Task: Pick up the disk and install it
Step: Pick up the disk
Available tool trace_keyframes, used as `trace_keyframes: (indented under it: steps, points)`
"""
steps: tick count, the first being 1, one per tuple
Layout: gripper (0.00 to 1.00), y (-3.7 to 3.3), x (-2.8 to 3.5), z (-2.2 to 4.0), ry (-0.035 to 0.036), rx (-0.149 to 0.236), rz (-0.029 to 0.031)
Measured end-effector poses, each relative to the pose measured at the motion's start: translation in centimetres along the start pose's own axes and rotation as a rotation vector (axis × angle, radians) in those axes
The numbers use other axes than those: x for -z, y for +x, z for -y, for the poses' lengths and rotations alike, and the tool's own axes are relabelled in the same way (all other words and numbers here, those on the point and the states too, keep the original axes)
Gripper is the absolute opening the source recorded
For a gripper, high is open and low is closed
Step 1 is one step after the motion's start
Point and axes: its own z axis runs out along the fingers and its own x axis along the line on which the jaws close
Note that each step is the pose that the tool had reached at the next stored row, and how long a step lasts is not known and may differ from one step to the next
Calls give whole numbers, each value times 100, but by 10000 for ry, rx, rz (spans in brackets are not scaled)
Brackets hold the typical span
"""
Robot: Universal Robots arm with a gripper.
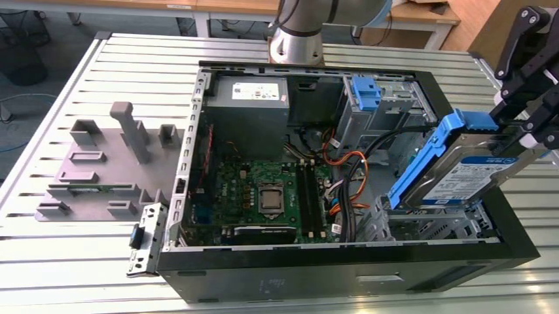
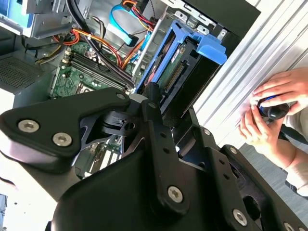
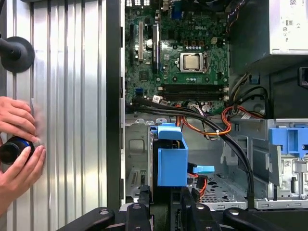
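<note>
Disk (image 1: 472,171) first: in the exterior view it sits at that view's right, over the front corner of the open computer case (image 1: 262,275), and your end effector (image 1: 522,134) is pinching its upper end. Its long axis slants down and away from the end effector. The lower end is at the mouth of the drive cage (image 1: 428,226) and the labelled face is showing. I judge it tilted and not yet seated.

In the second wrist view your end effector (image 2: 171,113) looks along the disk (image 2: 180,57), with the blue carrier rail uppermost. The motherboard (image 2: 82,67) lies beyond, and a person's hands (image 2: 272,113) are off beside the case at the tabletop (image 2: 269,43).

In the first wrist view you see the disk (image 3: 171,161) edge-on, straight ahead of the end effector (image 3: 166,209). The fingers (image 3: 143,207) are closed against either side of it, and the cage lies just beyond.
</note>
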Motion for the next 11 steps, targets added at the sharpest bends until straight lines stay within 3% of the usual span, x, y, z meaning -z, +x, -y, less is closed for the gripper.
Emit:
trace_keyframes:
  steps: [11]
  points:
    - [35, 4, -97, 3, 0, 0, 2]
